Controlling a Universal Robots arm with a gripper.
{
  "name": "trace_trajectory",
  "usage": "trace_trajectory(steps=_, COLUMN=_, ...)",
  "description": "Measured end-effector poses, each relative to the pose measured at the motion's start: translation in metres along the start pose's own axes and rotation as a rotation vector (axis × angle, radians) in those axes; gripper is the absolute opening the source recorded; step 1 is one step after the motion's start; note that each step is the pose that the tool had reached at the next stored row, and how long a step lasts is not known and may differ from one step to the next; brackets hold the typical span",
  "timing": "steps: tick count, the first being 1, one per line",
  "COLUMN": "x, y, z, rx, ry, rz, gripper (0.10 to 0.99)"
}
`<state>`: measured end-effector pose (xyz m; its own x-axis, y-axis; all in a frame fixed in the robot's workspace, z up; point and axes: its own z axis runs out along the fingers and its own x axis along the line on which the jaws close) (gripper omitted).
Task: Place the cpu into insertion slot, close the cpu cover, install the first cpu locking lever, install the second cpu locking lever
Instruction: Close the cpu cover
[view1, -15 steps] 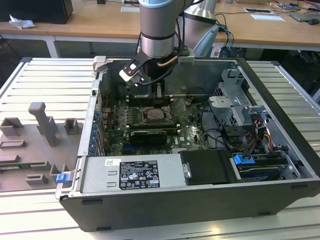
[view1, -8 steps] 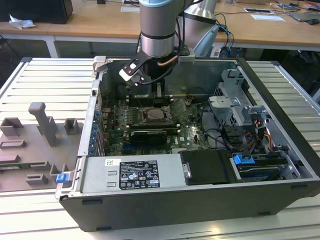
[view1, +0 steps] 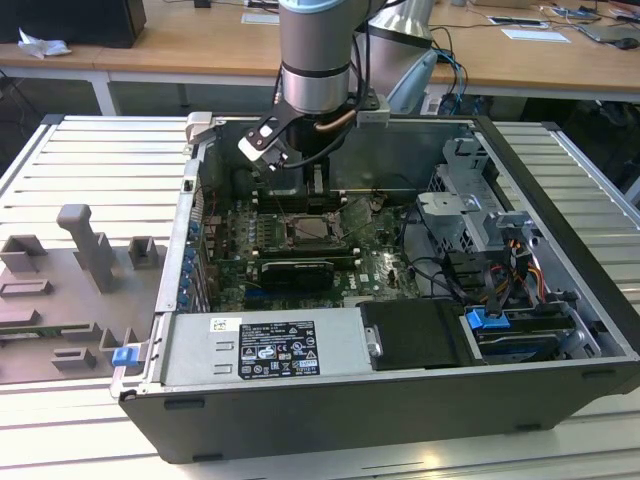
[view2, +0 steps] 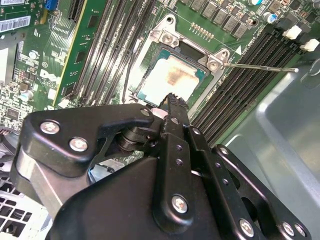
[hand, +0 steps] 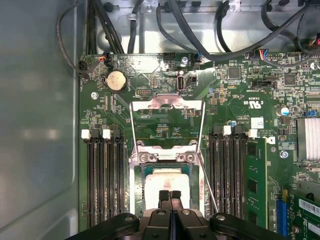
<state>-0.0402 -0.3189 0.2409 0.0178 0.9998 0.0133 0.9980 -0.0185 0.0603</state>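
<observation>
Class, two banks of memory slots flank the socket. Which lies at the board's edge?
The bank beside the grey case wall. Beyond the other bank, the green board carries on with more parts.

Cpu: lies in slot, metal top visible.
Cover: swung open, away from the slot.
Gripper: fingers pressed together, above cpu edge.

Ribbed aluminium tabletop along the exterior view's lower edge. Open black tower computer case lies on its side, centre frame. A silver power supply box with white label sits against its near wall, a small blue plastic tab at its left end. Grey moulded fixture blocks at the exterior view's left. Wooden desks across the top. First wrist view: green motherboard, round silver coin battery, black cable bundle.
</observation>
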Motion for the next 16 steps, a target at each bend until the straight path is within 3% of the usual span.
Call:
trace_trajectory(steps=6, x=0.0000, y=0.0001, z=-0.0023, rx=0.000, ry=0.0000, rz=0.000, gripper=0.106)
trace_trajectory(steps=16, x=0.0004, y=0.0013, z=-0.0166, rx=0.000, ry=0.0000, rz=0.000, gripper=0.106)
